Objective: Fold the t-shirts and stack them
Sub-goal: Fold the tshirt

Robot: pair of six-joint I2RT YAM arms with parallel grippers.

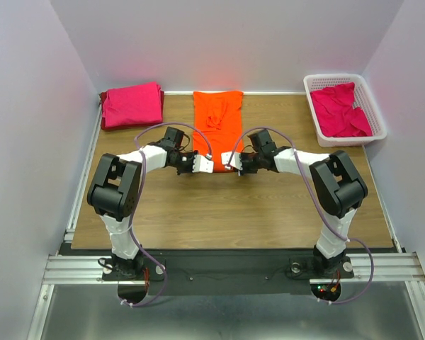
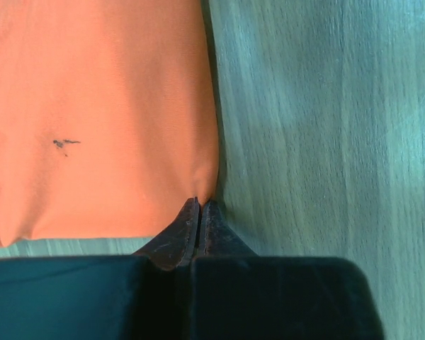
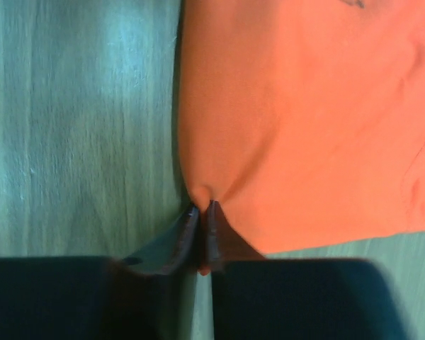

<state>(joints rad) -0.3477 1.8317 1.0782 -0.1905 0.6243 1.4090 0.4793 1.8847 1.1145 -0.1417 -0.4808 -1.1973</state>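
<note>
Two claws on one shirt, @foldy, am I reading that right? From above, the left claw (image 1: pixel 202 164) and right claw (image 1: pixel 231 161) sit close together at the near end of the orange t-shirt (image 1: pixel 217 119).

@benchrat yep. That shirt lies flat on the wooden table (image 1: pixel 219 212), a long narrow strip running away from the arms, with its far end up by the back wall. On the left wrist camera the fingers (image 2: pixel 177 241) are pressed tight together. The shirt's near corner is drawn to a point right at the tips, so I read that one as clenched on the corner. There's also a small dark speck (image 2: pixel 65 144) on the cloth.

And the right one?

@benchrat same deal on the other near corner. Its fingers (image 3: pixel 223 241) are almost together, the cloth puckers where it goes in between them, and a sliver of orange shows lower down in the gap. It's grasping the shirt for sure.

Where's the pink stuff?

@benchrat a folded magenta stack (image 1: pixel 132 105) sits at the back left, beside the orange one but not touching it. More magenta t-shirts (image 1: pixel 342 113) lie crumpled in the white basket (image 1: pixel 338 76) at the back right, well apart from both claws.
</note>
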